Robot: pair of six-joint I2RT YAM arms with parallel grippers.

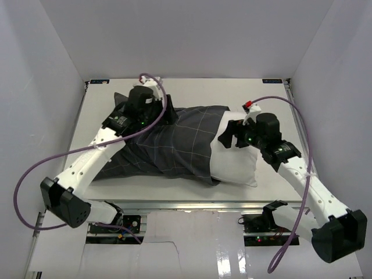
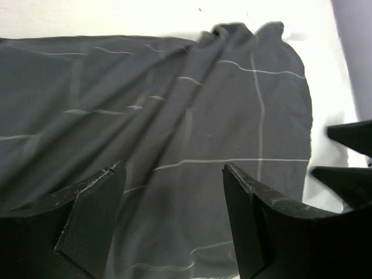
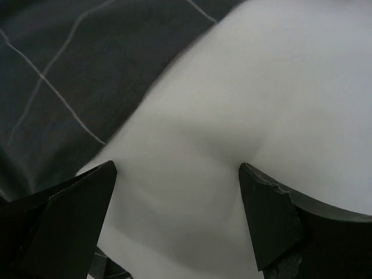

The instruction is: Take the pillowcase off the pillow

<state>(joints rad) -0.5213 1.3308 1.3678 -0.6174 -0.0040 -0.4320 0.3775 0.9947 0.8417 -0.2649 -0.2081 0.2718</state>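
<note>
We are holding our left gripper point(image 2: 172, 170) wide open just above the pillowcase point(image 2: 174, 104), near the middle of its far edge, probably to pinch the loose cloth there. Our right gripper point(image 3: 176, 170) is also spread wide and seems to be moving in to grip the bare white pillow point(image 3: 244, 87); we judge this is to anchor it against the pull. The pillow is lying on the table point(image 1: 273, 99), with its right end already uncovered.
</note>
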